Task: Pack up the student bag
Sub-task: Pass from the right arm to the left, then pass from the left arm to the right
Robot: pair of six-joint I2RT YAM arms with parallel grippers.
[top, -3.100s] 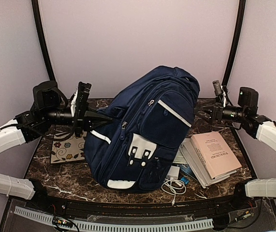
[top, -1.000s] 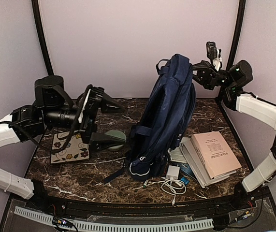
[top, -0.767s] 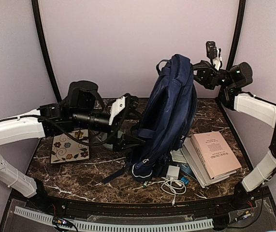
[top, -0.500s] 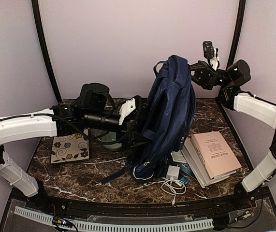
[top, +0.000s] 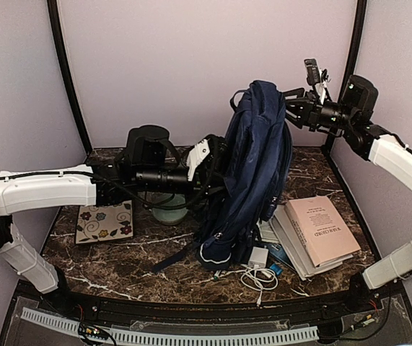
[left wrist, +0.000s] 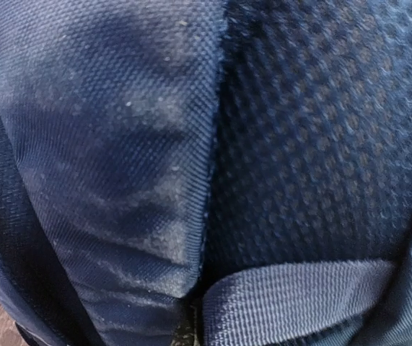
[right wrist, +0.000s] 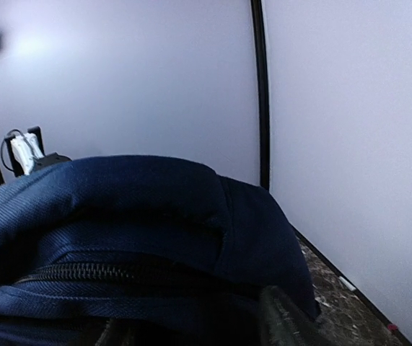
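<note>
The left hand (top: 218, 171) is pressed together, buried against the side of the student bag (top: 256, 180); whether it pinches fabric cannot be told. The right hand (top: 294, 115) sits at the bag's top, half open; whether it is still opening cannot be told. The bag stands upright mid-table (top: 119, 263). Right of the bag lies a stack of books (top: 321, 231), and left of it a flowered card (top: 104, 222).

**Reaching inward from both sides**

Stretching level and rightward with left arm (top: 47, 189), left gripper (top: 217, 160) closed tight. Reaching high at far right with right arm (top: 400, 155), right gripper (top: 293, 109) pointing left, jaws half open.
</note>
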